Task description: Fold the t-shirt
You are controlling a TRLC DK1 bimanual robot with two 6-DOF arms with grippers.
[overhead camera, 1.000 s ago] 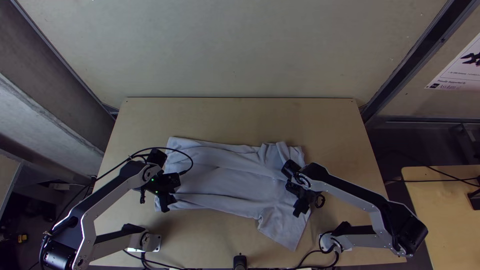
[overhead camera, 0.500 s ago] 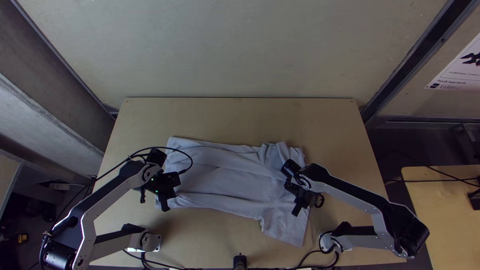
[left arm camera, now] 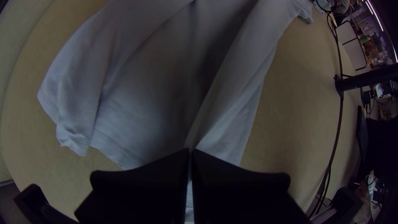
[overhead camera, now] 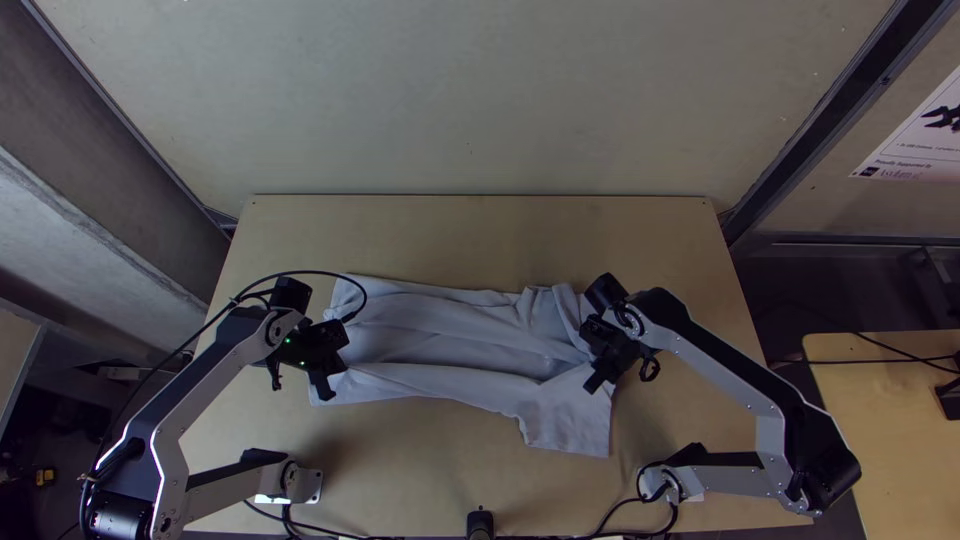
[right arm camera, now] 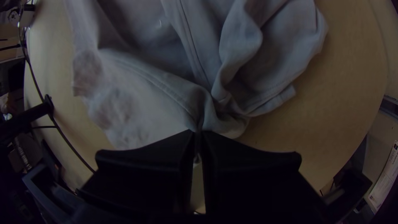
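Note:
The light grey t-shirt lies sideways across the table, its near side lifted into a long fold and one sleeve hanging toward the near edge. At the shirt's left end is my left gripper; in the left wrist view my left gripper is shut on the edge of the shirt. Over the shirt's right end is my right gripper. Seen from the right wrist, my right gripper pinches gathered cloth of the shirt near a seam.
The wooden table stretches beyond the shirt toward a pale wall. A black post stands at the near edge in the middle, with cables along that edge. Another wooden table is at the far right.
Both grippers have moved up the picture, away from the near edge. The shirt's near side and hanging sleeve have shifted along with them.

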